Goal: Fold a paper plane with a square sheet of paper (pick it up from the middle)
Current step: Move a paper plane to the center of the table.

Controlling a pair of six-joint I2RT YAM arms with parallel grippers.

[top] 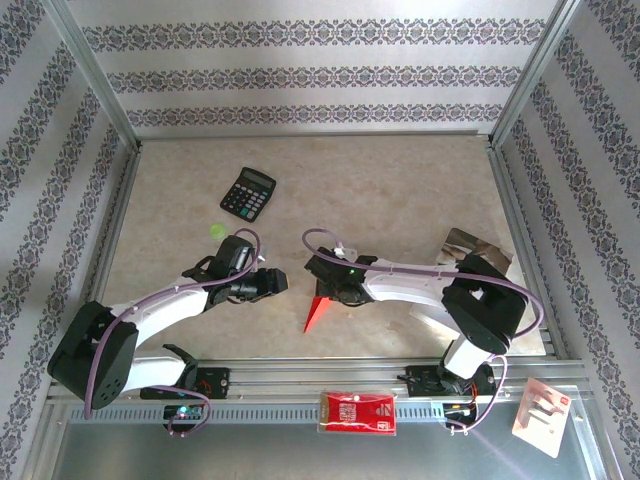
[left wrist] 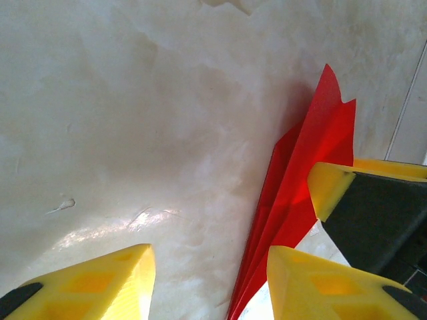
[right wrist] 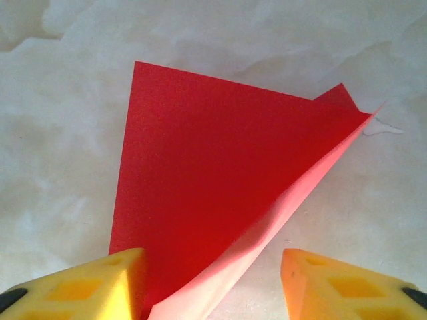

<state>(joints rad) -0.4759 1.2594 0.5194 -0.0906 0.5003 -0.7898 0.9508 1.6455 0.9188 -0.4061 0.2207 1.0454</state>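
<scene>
The paper plane [top: 317, 310], seen from the top, lies toward 6 o'clock on the table [top: 400, 190], a slim red dart with its tip pointing to 7 o'clock. The left gripper [top: 278, 283] sits at its 10 o'clock. The right gripper [top: 325, 290] is over its wide end at 12 o'clock. A black calculator [top: 247, 192] rests well apart at 11 o'clock.

From the left wrist, the paper plane [left wrist: 300, 180] runs from 1 o'clock down to 6 o'clock. The left gripper [left wrist: 208, 267] has its yellow fingers wide apart, the plane's tip just beside the 5 o'clock finger and nothing clamped. A yellow fingertip [left wrist: 328, 190] of the right gripper touches the paper at 3 o'clock.

From the right wrist, the paper plane [right wrist: 193, 173] lies flat with one flap lifted, its edge running from 2 o'clock to 6 o'clock. The right gripper [right wrist: 212, 267] stands apart, the flap between its fingers, not pinched.
</scene>
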